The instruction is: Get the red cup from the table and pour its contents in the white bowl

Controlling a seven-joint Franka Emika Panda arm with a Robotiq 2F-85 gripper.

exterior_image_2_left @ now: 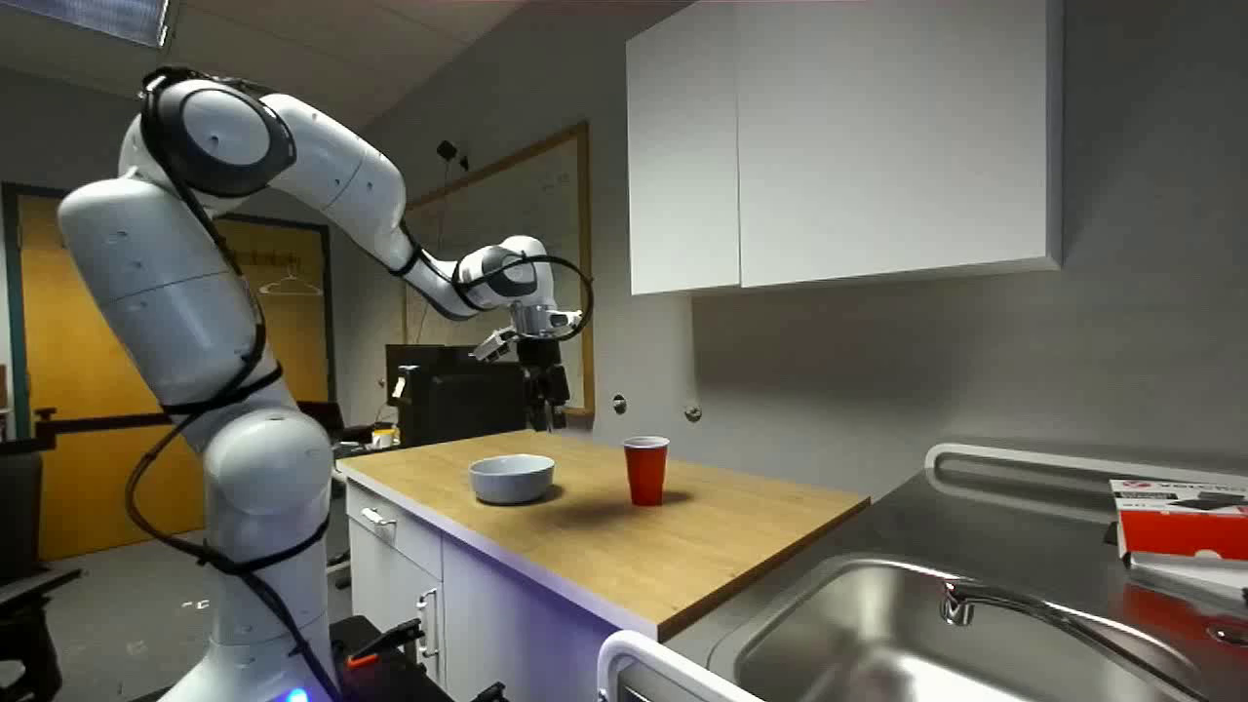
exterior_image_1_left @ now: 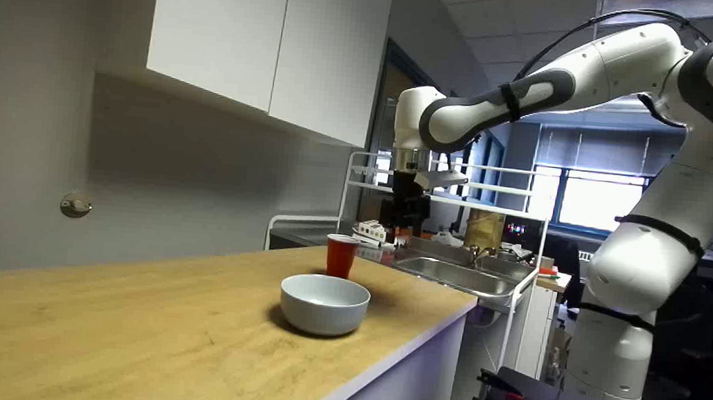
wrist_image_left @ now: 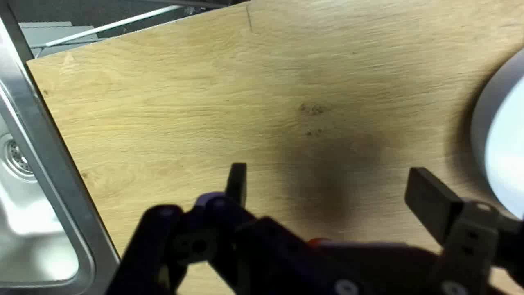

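Observation:
The red cup (exterior_image_1_left: 341,259) stands upright on the table (exterior_image_1_left: 131,316). It also shows in an exterior view (exterior_image_2_left: 645,475); its contents are hidden. The white bowl (exterior_image_1_left: 323,317) sits near the cup, apart from it, and shows in an exterior view (exterior_image_2_left: 512,484) too. My gripper (exterior_image_1_left: 406,229) points down, open and empty, above the height of the cup; it also shows in an exterior view (exterior_image_2_left: 548,421). In the wrist view the fingers (wrist_image_left: 327,170) are wide apart. Only a sliver of the cup (wrist_image_left: 315,241) shows behind the gripper body. The bowl (wrist_image_left: 485,127) is cut off at the right edge.
A steel sink (exterior_image_2_left: 838,624) with a faucet (exterior_image_2_left: 1014,609) adjoins the table's end. White cabinets (exterior_image_2_left: 848,146) hang above the table against the wall. A white rack (exterior_image_1_left: 445,200) stands by the sink. A red and white box (exterior_image_2_left: 1180,522) lies beyond the sink.

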